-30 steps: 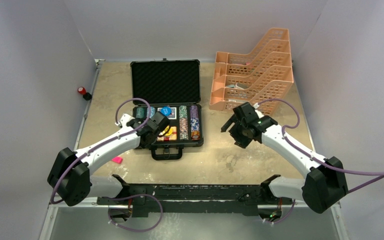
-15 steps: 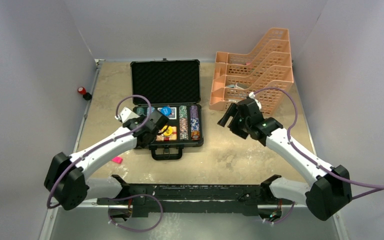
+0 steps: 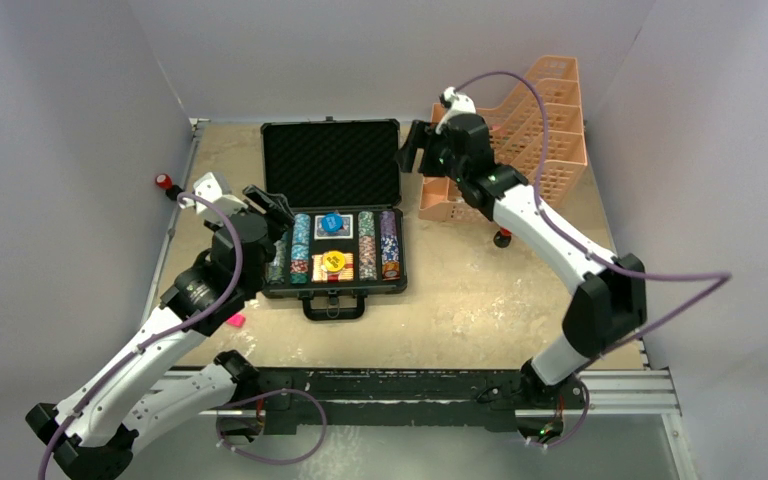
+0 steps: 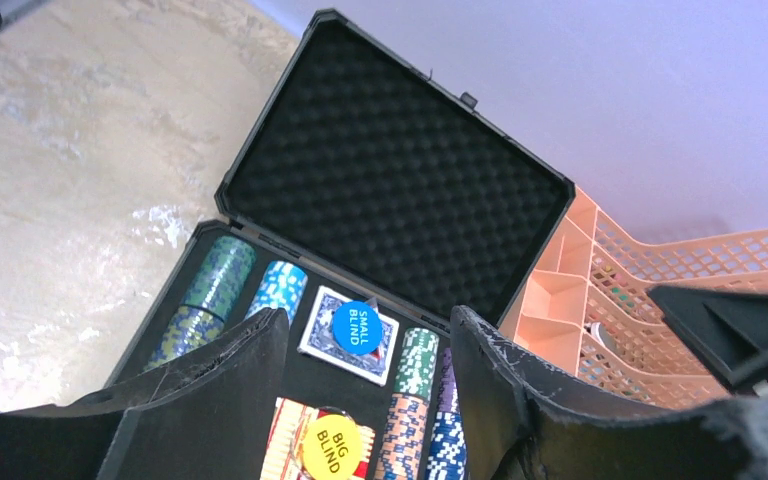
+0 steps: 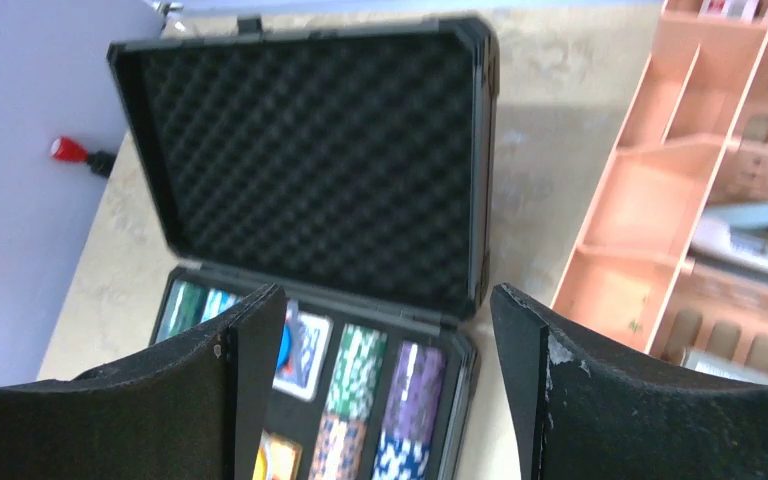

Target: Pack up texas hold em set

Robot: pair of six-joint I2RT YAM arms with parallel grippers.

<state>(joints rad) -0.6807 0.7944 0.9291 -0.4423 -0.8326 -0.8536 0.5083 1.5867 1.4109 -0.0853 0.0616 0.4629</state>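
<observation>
Both arms have left their earlier places. The left claw (image 3: pixel 268 203) has pulled back off the chip rows to hang over the left end of the case base. The right claw (image 3: pixel 412 150) has swung from over the open bench (image 3: pixel 460 300) up beside the right edge of the lid.

The black briefcase (image 3: pixel 335 291) lies open mid-bench, its long axis running left to right. Its handle (image 3: pixel 333 309) points at the arm bases, and the foam-lined lid (image 3: pixel 332 165) stands up at the far side, foam facing the arms. Rows of poker chips (image 3: pixel 366 245) run front to back in the base, two at the left and two at the right. Between them sit a card deck (image 3: pixel 332 222) topped by the blue small-blind button (image 4: pixel 358 325) and, nearer the handle, the yellow big-blind button (image 3: pixel 333 260).

The left arm is bent at the elbow, its wrist held nearly level toward the case. The left fingers (image 4: pixel 225 385) stand apart with nothing between them. The right arm stretches high and far forward, wrist turned left toward the lid. The right fingers (image 5: pixel 545 380) are spread wide and empty.

A peach tray rack (image 3: pixel 535 130) stands just right of the lid.
</observation>
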